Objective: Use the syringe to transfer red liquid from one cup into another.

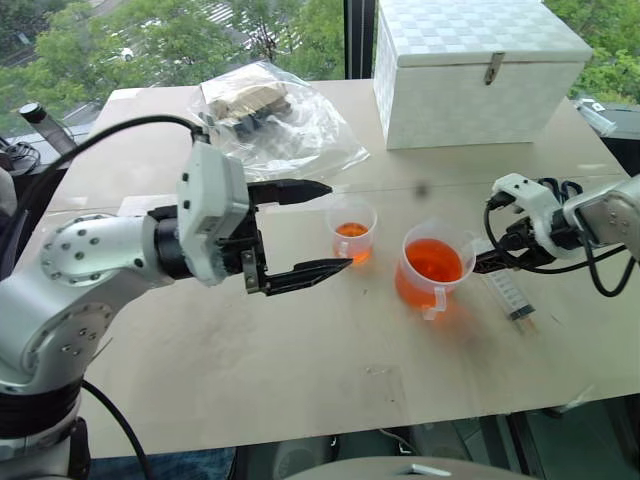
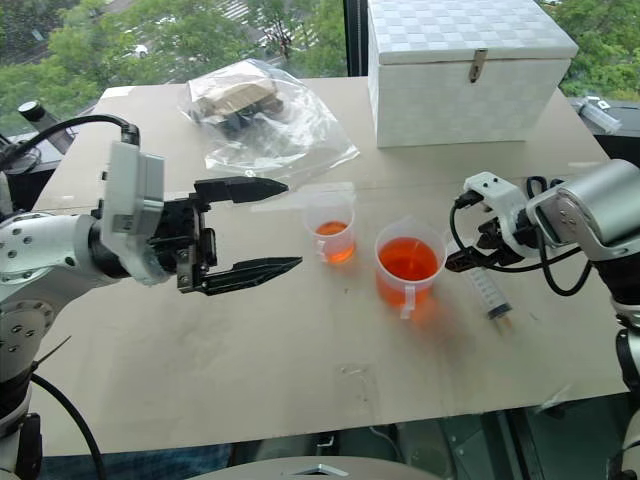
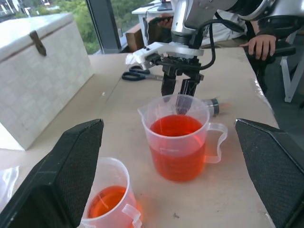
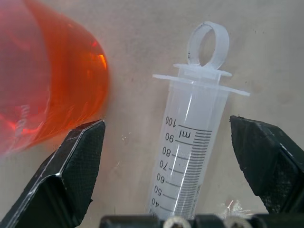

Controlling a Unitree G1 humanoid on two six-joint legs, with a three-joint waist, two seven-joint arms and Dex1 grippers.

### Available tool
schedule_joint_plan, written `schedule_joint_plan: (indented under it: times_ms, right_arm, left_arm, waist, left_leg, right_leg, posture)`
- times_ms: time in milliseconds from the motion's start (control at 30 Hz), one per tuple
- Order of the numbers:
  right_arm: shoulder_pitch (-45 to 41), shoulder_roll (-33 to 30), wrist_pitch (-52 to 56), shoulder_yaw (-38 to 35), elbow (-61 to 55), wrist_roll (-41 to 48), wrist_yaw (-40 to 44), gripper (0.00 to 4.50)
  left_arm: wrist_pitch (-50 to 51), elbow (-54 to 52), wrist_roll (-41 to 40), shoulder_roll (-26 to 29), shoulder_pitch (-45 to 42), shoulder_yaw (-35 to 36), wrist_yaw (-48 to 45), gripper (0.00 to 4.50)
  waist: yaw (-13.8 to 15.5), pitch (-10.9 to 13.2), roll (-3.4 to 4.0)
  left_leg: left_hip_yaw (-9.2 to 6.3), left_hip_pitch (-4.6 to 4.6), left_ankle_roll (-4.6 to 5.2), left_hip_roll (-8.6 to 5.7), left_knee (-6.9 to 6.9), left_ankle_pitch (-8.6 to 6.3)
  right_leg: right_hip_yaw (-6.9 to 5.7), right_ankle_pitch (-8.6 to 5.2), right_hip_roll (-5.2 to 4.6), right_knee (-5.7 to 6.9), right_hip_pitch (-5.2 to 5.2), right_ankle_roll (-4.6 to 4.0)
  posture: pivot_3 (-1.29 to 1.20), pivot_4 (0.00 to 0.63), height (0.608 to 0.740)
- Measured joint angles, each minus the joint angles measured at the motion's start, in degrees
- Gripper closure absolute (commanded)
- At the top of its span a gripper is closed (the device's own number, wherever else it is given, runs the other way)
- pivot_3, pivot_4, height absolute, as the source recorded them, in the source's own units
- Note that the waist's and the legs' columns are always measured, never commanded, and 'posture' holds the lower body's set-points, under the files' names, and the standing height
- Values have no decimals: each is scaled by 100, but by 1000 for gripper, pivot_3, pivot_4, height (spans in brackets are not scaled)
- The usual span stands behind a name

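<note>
Table: pale board top, carrying everything in play. Far side, a white woven box with a latch, and beside it a crumpled clear plastic bag with dark items inside; both sit well back, apart from the work.

Left gripper: held level above the table, pointing across toward the cups, fingers spread wide with nothing between them. It hangs just beside the small cup, likely parked there to steady a cup or take its share once the syringe is up.

Right gripper: angled steeply down over the syringe, fingers wide apart, one on each side of the barrel, nothing clamped yet. Placed to close across the barrel.

Measuring cup: the wider one, with lip and side handle, roughly half full of red liquid. Stands mid-table, between the small cup and the syringe.

Small cup: narrower, just beside the measuring cup, on the robot's left of it, not touching. Holds a shallow layer of the same red liquid.

Syringe: lies flat on the table, near the measuring cup on the robot's right. Barrel looks empty and clear, looped plunger end pushed in against the flange.

Blue-handled scissors: lying beyond the right arm, unused.

Judgement: pick-up stage; no drawing begun.
</note>
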Motion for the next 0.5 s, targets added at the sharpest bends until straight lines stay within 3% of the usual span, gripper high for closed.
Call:
schedule_joint_plan:
  times_ms: [167, 367, 433, 500]
  right_arm:
    - [-311, 489, 0, 122, 894, 92, -678, 46]
    - [-330, 662, -1, 216, 1180, 384, -1294, 46]
    - [-328, 677, -1, 207, 1190, 494, -1481, 562]
    - [-311, 677, -5, 201, 1200, 553, -1661, 1381]
  left_arm:
    - [-5, 2, 83, -20, -12, -18, 0, 0]
    - [82, -16, -118, -22, -176, 10, 1, 0]
    - [138, -16, -241, -17, -197, 23, -22, 0]
    - [224, -11, -357, 25, -239, 43, -41, 0]
  waist:
    - [19, 0, 0]
    - [37, -3, -6]
    - [36, -5, -8]
    - [39, -5, -8]
  left_leg:
    - [-2, -6, -1, 1, -8, 1]
    - [-3, -5, -1, 0, 1, 0]
    - [-4, -4, -1, 0, 4, 0]
    - [-6, -4, 0, 0, 5, 0]
  right_leg:
    - [-4, 0, -1, -7, -5, 0]
    - [-8, 0, -3, -4, 1, 0]
    - [-9, 0, -3, 0, 1, 0]
    - [-10, 0, -3, 2, 1, 0]
  posture:
    - [0, 150, 740]
    - [0, 150, 740]
    - [0, 150, 740]
    - [0, 150, 740]
